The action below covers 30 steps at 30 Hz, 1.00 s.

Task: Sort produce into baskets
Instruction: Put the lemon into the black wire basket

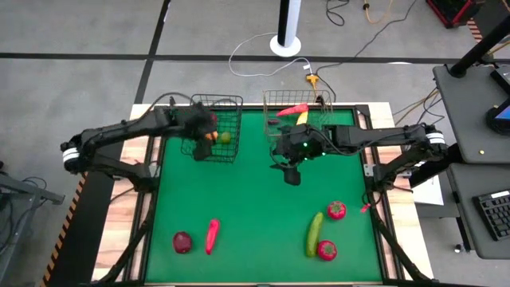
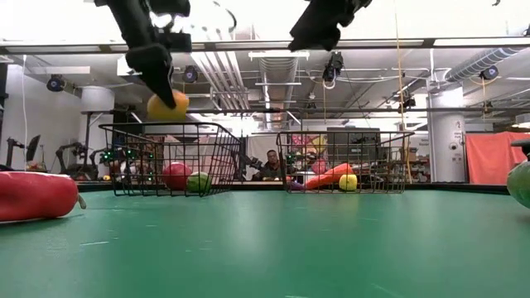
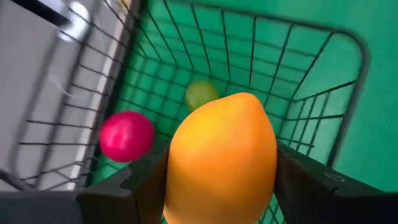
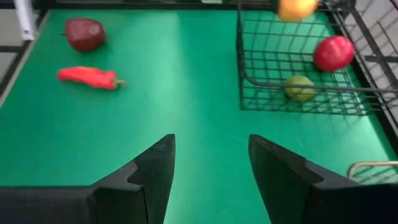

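Observation:
My left gripper (image 1: pixel 209 134) is above the dark wire basket (image 1: pixel 215 127) at the table's far left, shut on an orange-yellow fruit (image 3: pixel 222 158). In that basket lie a red round fruit (image 3: pixel 126 135) and a green round fruit (image 3: pixel 201 94). My right gripper (image 1: pixel 292 172) hangs open and empty over the mat's middle, near the lighter wire basket (image 1: pixel 296 112), which holds a red pepper (image 1: pixel 292 110) and yellow produce (image 1: pixel 303 119). On the mat lie a dark red fruit (image 1: pixel 182 241), a red pepper (image 1: pixel 212 235), a cucumber (image 1: pixel 314 233) and two red fruits (image 1: pixel 336 210) (image 1: pixel 327 250). My left gripper pinches the orange-yellow fruit by its two opposite sides (image 3: pixel 174 168) between its two fingers. The fingers come from above, pointing down. The fruit is lifted clear, just above the dark basket's rim (image 2: pixel 166 105).
The green mat (image 1: pixel 255 207) is bordered by a black frame and wooden table edges. A person shows in the room beyond the table in the low view (image 2: pixel 272 165). Cables and a white pole base (image 1: pixel 285 44) lie on the floor past the far edge.

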### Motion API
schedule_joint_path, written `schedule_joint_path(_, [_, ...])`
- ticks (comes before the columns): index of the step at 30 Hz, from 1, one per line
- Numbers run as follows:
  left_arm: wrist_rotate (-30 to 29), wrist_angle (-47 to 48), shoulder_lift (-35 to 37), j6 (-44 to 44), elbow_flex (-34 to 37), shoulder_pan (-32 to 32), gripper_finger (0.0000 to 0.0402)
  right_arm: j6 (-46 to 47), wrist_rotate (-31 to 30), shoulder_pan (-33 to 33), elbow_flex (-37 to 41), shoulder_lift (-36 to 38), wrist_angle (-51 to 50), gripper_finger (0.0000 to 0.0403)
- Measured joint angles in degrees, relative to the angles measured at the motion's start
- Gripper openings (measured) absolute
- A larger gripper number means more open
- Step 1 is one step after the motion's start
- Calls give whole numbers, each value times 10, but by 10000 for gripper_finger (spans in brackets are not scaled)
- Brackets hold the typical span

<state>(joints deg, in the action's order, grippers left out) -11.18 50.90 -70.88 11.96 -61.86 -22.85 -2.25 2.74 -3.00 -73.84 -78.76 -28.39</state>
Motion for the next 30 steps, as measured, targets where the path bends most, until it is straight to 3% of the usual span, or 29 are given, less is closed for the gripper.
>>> schedule_joint_path(4, [99,18,-41,3,-13,-74,222,4,-14,19,0,3,0,196])
schedule_joint_path(6, [112,40,-70,-8,-26,-101,223,4,-25,26,0,3,0,196])
schedule_joint_path(16, [90,107,-182,-17,-102,-129,225,13,-45,33,0,3,-10,196])
schedule_joint_path(24, [72,100,-200,-35,-123,-129,228,13,-45,45,0,3,-17,196])
schedule_joint_path(30, [46,81,-200,-51,-119,-129,258,18,-45,59,0,3,-17,196])
